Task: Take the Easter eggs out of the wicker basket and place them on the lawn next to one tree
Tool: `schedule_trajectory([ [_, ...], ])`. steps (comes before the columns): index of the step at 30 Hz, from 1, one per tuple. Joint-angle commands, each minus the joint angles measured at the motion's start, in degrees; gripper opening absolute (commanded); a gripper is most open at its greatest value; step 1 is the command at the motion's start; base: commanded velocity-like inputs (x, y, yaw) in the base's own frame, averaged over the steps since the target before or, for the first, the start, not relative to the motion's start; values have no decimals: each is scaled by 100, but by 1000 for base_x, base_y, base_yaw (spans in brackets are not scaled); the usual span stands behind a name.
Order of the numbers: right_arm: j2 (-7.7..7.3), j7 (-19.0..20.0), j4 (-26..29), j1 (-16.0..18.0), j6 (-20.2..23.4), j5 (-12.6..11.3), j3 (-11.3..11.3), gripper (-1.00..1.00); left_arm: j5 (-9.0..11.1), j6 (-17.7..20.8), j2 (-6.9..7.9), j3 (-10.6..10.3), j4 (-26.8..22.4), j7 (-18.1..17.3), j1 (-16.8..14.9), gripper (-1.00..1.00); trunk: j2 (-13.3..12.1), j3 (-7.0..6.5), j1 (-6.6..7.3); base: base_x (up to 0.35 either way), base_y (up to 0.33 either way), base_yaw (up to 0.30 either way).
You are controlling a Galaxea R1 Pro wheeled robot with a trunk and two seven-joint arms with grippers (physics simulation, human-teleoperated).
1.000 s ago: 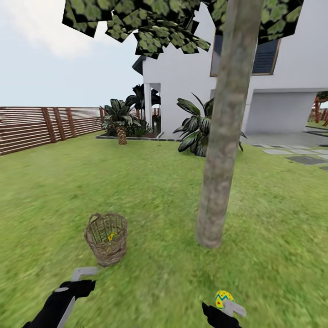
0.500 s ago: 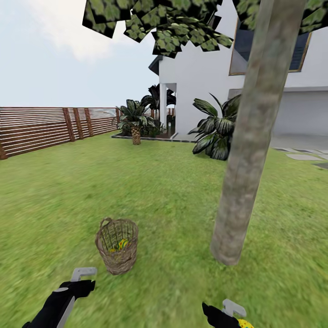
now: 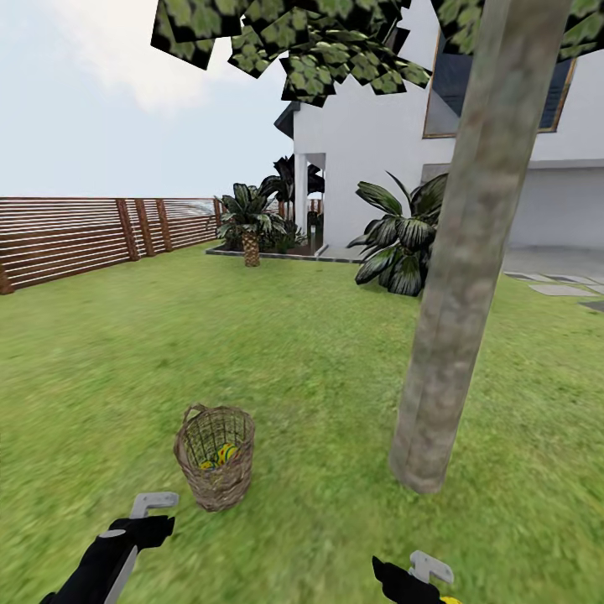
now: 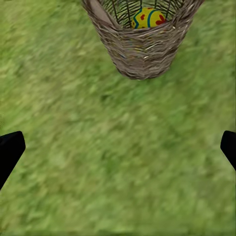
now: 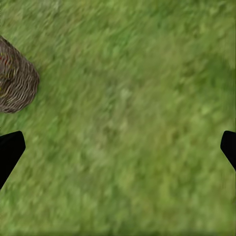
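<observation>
The wicker basket (image 3: 216, 470) stands on the lawn (image 3: 294, 361), left of the tree (image 3: 453, 319) with its thick grey-brown trunk. Yellow painted Easter eggs (image 3: 221, 455) lie inside it; in the left wrist view one egg (image 4: 148, 17) shows through the basket's rim (image 4: 142, 46). My left gripper (image 3: 151, 512) hangs open just short of the basket, with only grass between its fingers (image 4: 11, 150). My right gripper (image 3: 426, 575) is open and empty near the trunk's foot. A sliver of another yellow egg (image 3: 450, 600) shows at the picture's edge beside it.
A brown slat fence (image 3: 75, 239) runs along the far left. The white house (image 3: 377, 168), a short palm (image 3: 250, 226) and a dark broad-leaved bush (image 3: 398, 239) stand behind. Grey paving stones (image 3: 558, 289) lie at the far right. The basket's side (image 5: 14, 81) shows in the right wrist view.
The head view has shifted, so basket and tree sit further right. The egg that was at my right gripper's fingertips a second ago has dropped to the picture's bottom edge.
</observation>
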State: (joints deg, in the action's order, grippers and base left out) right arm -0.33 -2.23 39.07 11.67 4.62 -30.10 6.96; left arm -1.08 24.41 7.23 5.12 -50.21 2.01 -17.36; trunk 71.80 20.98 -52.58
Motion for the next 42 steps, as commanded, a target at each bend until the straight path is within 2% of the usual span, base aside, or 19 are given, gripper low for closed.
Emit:
schedule_trajectory([
  [1, -3, -23, 10, 2, 21, -31, 16, 100, -12, 30, 3, -2, -8, 10, -3, 100, 4, 7, 0, 2, 72, 0],
  [13, -3, -23, 13, 2, 21, -28, 16, 100, -20, 2, 8, -2, 40, 9, 4, 100, 4, 7, 0, -22, 186, 0],
  [23, -3, -23, 11, 2, 21, -29, 16, 100, -15, -460, 7, -2, 220, -6, 13, 100, 4, 7, 0, -2, 144, 0],
  [37, -2, -19, 13, 2, 21, -23, 25, 100, -15, -507, 8, -2, 239, -8, 14, 100, 4, 7, 0, 0, 284, -3],
  [42, -2, -16, 13, 2, 21, -22, 25, 100, -15, -508, 12, -2, 240, -8, 14, 100, 4, 2, 0, 0, 292, -155],
])
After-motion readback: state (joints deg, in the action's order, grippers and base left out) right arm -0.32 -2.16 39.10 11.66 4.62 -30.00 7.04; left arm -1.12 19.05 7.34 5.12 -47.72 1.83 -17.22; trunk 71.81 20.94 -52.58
